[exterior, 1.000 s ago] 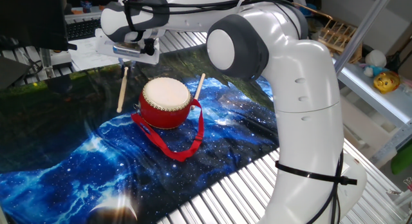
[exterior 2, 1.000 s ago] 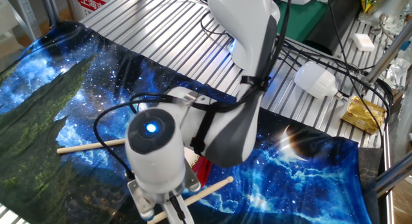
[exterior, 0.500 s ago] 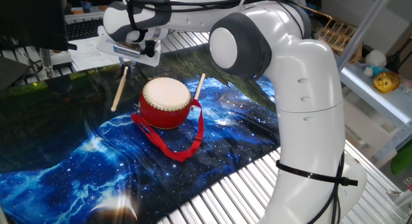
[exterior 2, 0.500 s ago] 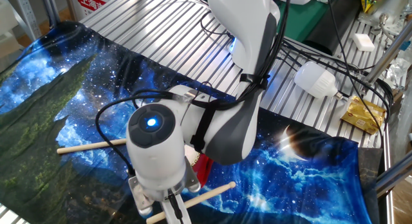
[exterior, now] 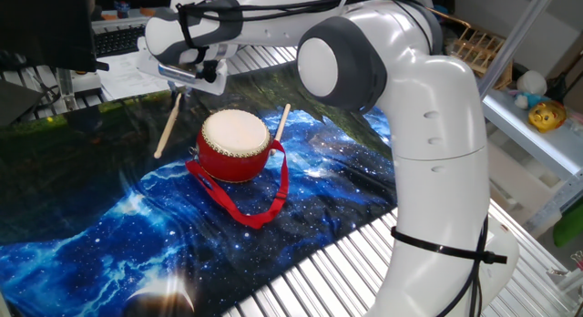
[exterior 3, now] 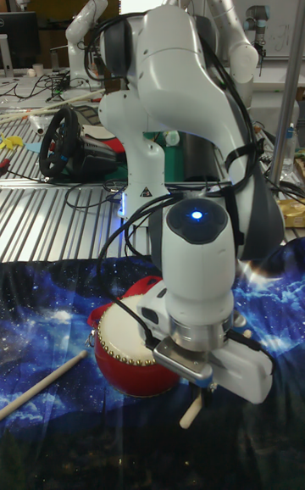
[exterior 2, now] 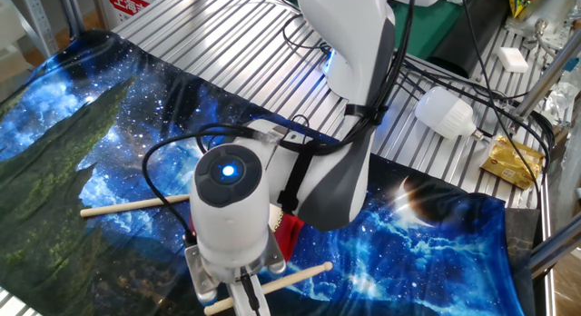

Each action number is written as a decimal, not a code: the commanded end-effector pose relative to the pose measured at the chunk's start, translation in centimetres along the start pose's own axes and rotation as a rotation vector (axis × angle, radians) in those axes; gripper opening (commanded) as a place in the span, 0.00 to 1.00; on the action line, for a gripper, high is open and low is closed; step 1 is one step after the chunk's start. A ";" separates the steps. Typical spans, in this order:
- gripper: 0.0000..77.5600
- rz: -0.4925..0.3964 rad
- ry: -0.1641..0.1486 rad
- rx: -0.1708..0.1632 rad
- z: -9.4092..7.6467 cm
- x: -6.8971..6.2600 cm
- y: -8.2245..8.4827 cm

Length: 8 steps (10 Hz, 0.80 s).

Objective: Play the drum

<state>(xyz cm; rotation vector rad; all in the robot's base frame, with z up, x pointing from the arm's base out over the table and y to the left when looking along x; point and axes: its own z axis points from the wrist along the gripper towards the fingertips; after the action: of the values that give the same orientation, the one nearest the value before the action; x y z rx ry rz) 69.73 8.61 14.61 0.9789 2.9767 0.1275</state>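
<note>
The drum (exterior: 235,144), red with a cream skin, stands on the starry cloth, and its red ribbon strap (exterior: 264,208) trails toward the front. My gripper (exterior: 185,82) hovers up and to the left of the drum, shut on a thin wooden stick (exterior: 166,127) that slants down to the left, clear of the skin. A second stick (exterior: 282,122) leans by the drum's far right side. In the other fixed view my wrist hides all but a red sliver of the drum (exterior 2: 290,239), and the held stick (exterior 2: 272,280) shows below it. The tall fixed view shows the drum (exterior 3: 127,354) behind the gripper (exterior 3: 203,386).
The galaxy-print cloth (exterior: 109,235) covers a ribbed metal table (exterior: 319,271). A white bulb (exterior 2: 445,113) and a yellow packet (exterior 2: 510,162) lie on the bare ribs to one side of the arm. A keyboard and papers (exterior: 118,66) sit behind the gripper.
The gripper has tilted slightly, so the held stick's lower end has swung a little to the left. The drum and the other stick have not moved.
</note>
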 end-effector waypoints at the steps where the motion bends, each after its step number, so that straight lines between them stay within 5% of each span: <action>1: 0.02 -0.013 0.021 0.007 -1.4 0.2 0.0; 4: 0.02 -0.019 0.013 0.010 -2.7 0.5 -0.2; 8: 0.02 -0.037 0.039 0.022 -5.7 -0.6 -1.7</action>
<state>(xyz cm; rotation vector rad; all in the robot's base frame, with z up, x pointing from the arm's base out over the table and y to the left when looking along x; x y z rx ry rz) 69.07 8.07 17.64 0.9581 3.0181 0.1203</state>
